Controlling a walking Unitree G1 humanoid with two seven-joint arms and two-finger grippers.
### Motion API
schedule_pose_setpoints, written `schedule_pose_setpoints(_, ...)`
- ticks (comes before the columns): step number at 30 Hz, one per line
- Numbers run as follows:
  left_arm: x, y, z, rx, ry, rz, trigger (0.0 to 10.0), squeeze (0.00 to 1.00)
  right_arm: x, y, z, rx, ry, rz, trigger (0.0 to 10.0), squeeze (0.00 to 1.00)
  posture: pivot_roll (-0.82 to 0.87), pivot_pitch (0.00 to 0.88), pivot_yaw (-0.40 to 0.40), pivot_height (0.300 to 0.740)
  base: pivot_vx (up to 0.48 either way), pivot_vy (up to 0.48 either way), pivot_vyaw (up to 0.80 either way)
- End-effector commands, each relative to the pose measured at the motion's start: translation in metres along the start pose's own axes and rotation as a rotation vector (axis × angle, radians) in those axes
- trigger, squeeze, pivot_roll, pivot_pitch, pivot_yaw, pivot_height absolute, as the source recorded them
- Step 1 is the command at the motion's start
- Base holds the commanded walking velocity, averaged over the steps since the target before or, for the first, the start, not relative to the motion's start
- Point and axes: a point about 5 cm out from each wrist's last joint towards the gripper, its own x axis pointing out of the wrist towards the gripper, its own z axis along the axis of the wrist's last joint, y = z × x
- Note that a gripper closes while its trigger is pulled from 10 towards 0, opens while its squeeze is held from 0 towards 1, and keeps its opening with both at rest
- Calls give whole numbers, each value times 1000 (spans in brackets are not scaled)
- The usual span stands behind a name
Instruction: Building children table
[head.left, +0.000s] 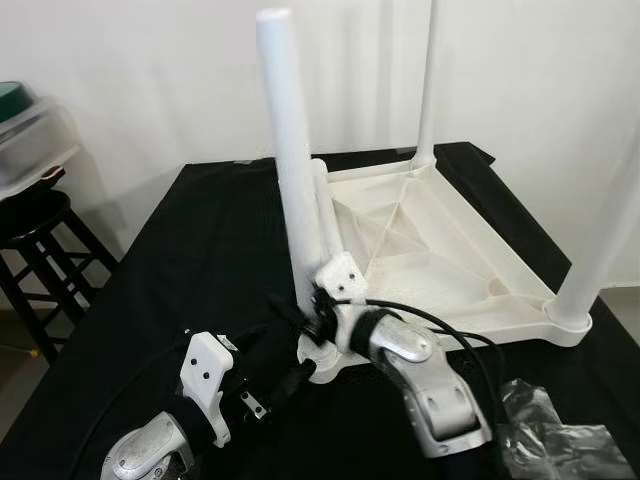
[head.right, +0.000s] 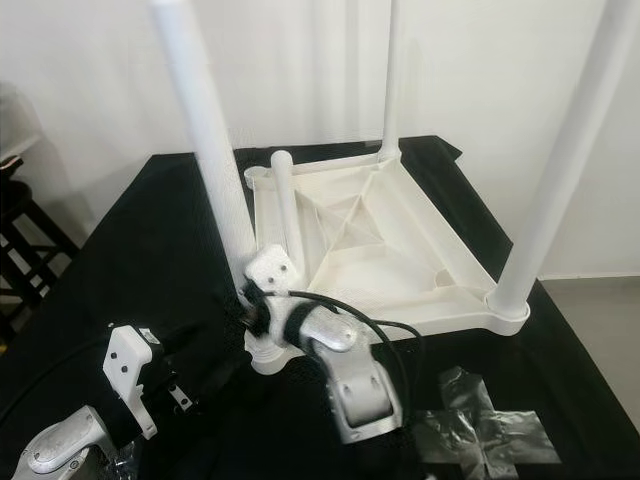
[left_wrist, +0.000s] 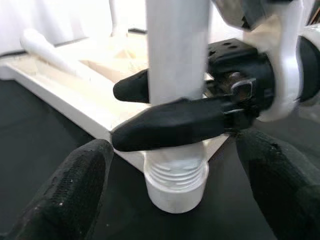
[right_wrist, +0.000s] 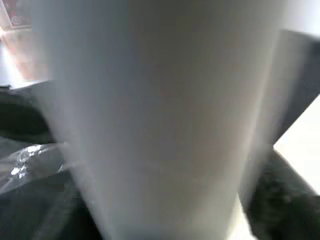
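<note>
Two legs already stand at the right-hand corners of the upturned tabletop (head.left: 440, 250) on the black surface (head.left: 200, 250). At frame centre the right tool (left_wrist: 150, 107) is clamped low on a third leg (head.left: 290, 150), just above its threaded end at the near corner socket (left_wrist: 176, 187). The left tool (left_wrist: 175, 190) hovers beside it, fingers spread. That leg looks like light, stiff, smooth plastic, likely slippery; a low grip near the thread seems best for turning it.
</note>
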Motion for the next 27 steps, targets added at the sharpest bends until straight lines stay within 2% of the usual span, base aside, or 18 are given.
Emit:
schedule_pose_setpoints(1,0,3,-3,-7,17,6,10000,0,5,5,18,-33,-79,102,10000,1000,-36,54,80,740,0,0,0)
schedule_pose_setpoints(2,1,3,-3,-12,14,8,10000,0,0,-2,29,-105,-125,222,10000,486,-32,53,77,740,0,0,0)
schedule_pose_setpoints(4,1,3,-3,-12,14,8,10000,0,0,-2,29,-105,-125,222,10000,486,-32,53,77,740,0,0,0)
schedule_pose_setpoints(5,2,3,-4,-15,12,11,10000,0,-6,-15,36,-153,-127,312,10000,0,-29,40,71,740,0,0,0)
schedule_pose_setpoints(6,2,3,-5,-18,10,14,10000,0,-10,-28,40,-173,-112,381,10000,0,-23,31,65,740,0,0,0)
schedule_pose_setpoints(7,2,3,-5,-18,10,14,10000,0,-10,-28,40,-173,-112,381,10000,0,-23,31,65,740,0,0,0)
schedule_pose_setpoints(8,2,2,-6,-20,8,17,10000,0,-12,-38,44,-181,-101,426,10000,0,-22,26,64,740,0,0,0)
schedule_pose_setpoints(9,2,2,-6,-20,8,17,10000,0,-12,-38,44,-181,-101,426,10000,0,-22,26,64,740,0,0,0)
schedule_pose_setpoints(10,3,2,-6,-22,7,18,10000,0,-12,-46,49,-150,-103,465,10000,0,-20,25,66,740,0,0,0)
schedule_pose_setpoints(11,3,2,-6,-22,6,17,10000,0,-10,-52,53,-123,-101,503,2863,0,-20,24,66,740,0,0,0)
schedule_pose_setpoints(12,3,2,-6,-22,6,17,10000,0,-10,-52,53,-123,-101,503,2863,0,-20,24,66,740,0,0,0)
schedule_pose_setpoints(13,3,2,-7,-23,6,16,10000,0,-9,-55,55,-107,-92,534,0,0,-17,21,65,740,0,0,0)
schedule_pose_setpoints(14,3,2,-7,-23,6,16,10000,0,-9,-55,55,-107,-92,534,0,0,-17,21,65,740,0,0,0)
schedule_pose_setpoints(15,4,1,-7,-23,4,14,10000,0,-7,-62,57,-92,-65,557,0,0,-12,25,61,740,0,0,0)
schedule_pose_setpoints(21,4,0,-6,-24,1,15,10000,0,-8,-65,58,-76,-62,564,0,0,-14,27,62,740,0,0,0)
schedule_pose_setpoints(25,4,-2,-5,-29,-2,12,10000,0,-21,-68,47,-75,-56,544,0,0,-22,42,56,740,0,0,0)
schedule_pose_setpoints(27,2,-3,-5,-32,-4,11,10000,0,-30,-62,32,-76,-30,472,0,0,-24,57,47,740,0,0,0)
